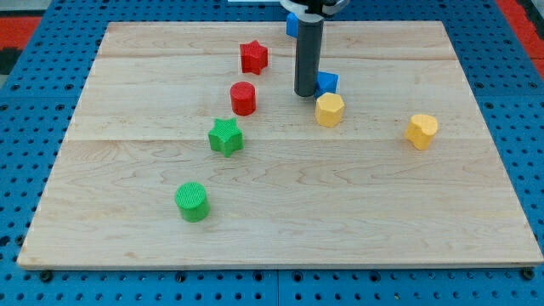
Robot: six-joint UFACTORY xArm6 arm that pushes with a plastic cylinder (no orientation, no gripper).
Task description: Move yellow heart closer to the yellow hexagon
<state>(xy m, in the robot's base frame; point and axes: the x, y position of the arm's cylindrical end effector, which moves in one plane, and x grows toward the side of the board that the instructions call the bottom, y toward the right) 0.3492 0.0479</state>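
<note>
The yellow heart (421, 130) lies on the wooden board at the view's right. The yellow hexagon (329, 110) lies near the board's middle, to the heart's left and a little higher. My tip (305, 93) is the lower end of the dark rod, just up and left of the yellow hexagon and right next to a blue block (327, 82). The tip is far to the left of the yellow heart.
A red star (253, 57) and a red cylinder (243, 98) lie left of the rod. A green star (225, 136) and a green cylinder (192, 201) lie lower left. Another blue block (291, 24) sits at the top, behind the rod. The board (280, 229) rests on blue pegboard.
</note>
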